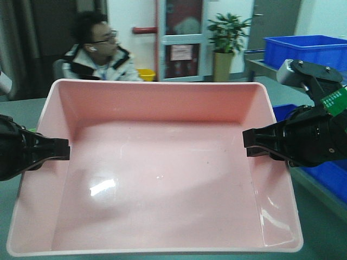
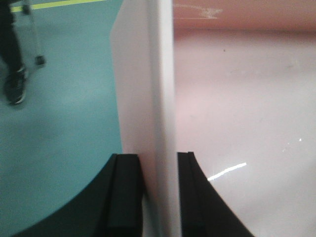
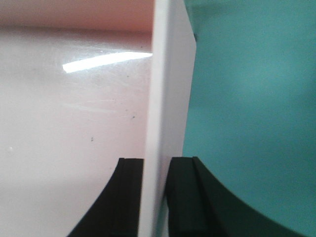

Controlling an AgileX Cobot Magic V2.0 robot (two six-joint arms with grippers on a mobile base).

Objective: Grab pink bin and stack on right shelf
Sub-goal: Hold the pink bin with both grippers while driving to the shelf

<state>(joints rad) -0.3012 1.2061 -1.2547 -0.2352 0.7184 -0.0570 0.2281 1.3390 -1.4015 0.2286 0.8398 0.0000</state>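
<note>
The pink bin (image 1: 162, 179) fills most of the front view, empty and held between my two arms. My left gripper (image 1: 62, 149) is shut on its left wall, one finger inside and one outside. In the left wrist view that wall runs up between the fingers of the left gripper (image 2: 159, 163), with the pink bin's floor (image 2: 237, 98) to the right. My right gripper (image 1: 249, 140) is shut on the opposite wall. The right wrist view has the right gripper (image 3: 157, 165) clamping the rim, with the pink bin's inside (image 3: 74, 123) on the left. The right shelf is partly in view.
Blue crates stand at the right, one far (image 1: 309, 46) and one close beside my right arm (image 1: 325, 173). A seated person (image 1: 100, 51), a yellow bin (image 1: 146, 74) and a potted plant (image 1: 227, 38) are behind the bin. Green floor (image 2: 64, 123) and someone's shoe (image 2: 15, 86) lie below.
</note>
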